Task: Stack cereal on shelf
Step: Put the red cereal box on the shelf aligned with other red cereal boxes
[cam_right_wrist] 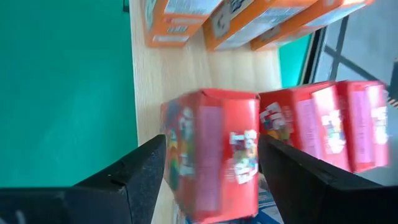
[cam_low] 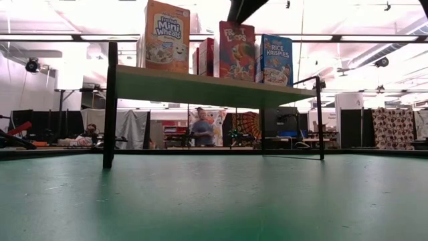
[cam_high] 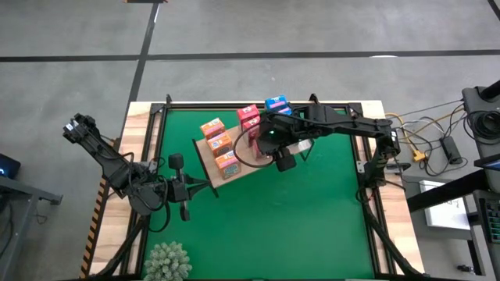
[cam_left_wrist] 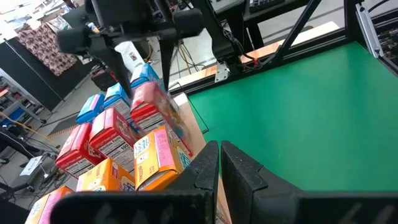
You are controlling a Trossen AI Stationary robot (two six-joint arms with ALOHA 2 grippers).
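Note:
The shelf (cam_high: 209,160), a light-wood board on dark legs, stands in the far half of the green mat. On it stand orange cereal boxes (cam_high: 220,144), pink-red ones (cam_high: 249,117) and blue ones (cam_high: 277,104). My right gripper (cam_right_wrist: 211,163) is over the board's right part, slanting down. Its fingers are open on either side of one pink-red box (cam_right_wrist: 211,155), which stands at the wood's edge next to two others (cam_right_wrist: 329,121). My left gripper (cam_left_wrist: 219,165) is shut and holds nothing, to the left of the shelf. My right gripper's fingers (cam_right_wrist: 140,171) flank the broad front and back of the pink-red box, coming from above at a slant. I cannot tell whether they touch it. The box looks a little tilted in the left wrist view (cam_left_wrist: 155,109).
A fuzzy green plant (cam_high: 167,262) sits at the near left of the table. The mat (cam_high: 312,218) lies open to the right of and in front of the shelf. In the low view a person (cam_low: 202,127) shows far behind the table.

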